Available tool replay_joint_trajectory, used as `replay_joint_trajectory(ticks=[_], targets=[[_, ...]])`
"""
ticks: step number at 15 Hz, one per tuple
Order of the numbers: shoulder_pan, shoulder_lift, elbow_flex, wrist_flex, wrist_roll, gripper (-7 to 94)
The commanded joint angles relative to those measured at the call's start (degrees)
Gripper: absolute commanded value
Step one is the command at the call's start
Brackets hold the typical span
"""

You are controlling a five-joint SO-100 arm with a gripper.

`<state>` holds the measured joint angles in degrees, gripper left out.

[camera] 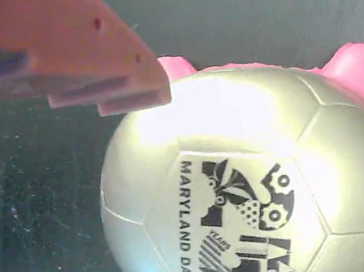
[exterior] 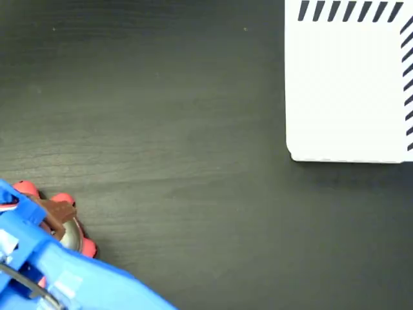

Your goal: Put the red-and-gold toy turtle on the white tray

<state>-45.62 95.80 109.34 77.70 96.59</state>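
orange finger (camera: 84, 61) loomed nearest in wrist view, over turtle (camera: 247, 188) shell. gripper (exterior: 55, 223) sat on the turtle (exterior: 74, 236), lower left on dark table (exterior: 181, 129); jaw state unclear. white tray (exterior: 348, 90) well apart, upper right.

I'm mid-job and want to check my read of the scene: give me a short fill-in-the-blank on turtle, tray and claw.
1. In the fixed view the red-and-gold toy turtle sits at the lower ____ corner.
2. The white tray holds ____ objects.
3. The words on the turtle's shell read "MARYLAND ____".
4. The claw hovers over the ____.

Missing words: left; no; DAY; turtle
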Motion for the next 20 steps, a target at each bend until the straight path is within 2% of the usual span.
replay_joint_trajectory(ticks=[1, 9, 20], targets=[[-0.79, 1.67, 1.14, -1.32, 1.41, 50], [-0.18, -0.97, 4.83, -8.44, 1.49, 50], [3.87, -2.90, 9.23, -13.18, -0.53, 50]])
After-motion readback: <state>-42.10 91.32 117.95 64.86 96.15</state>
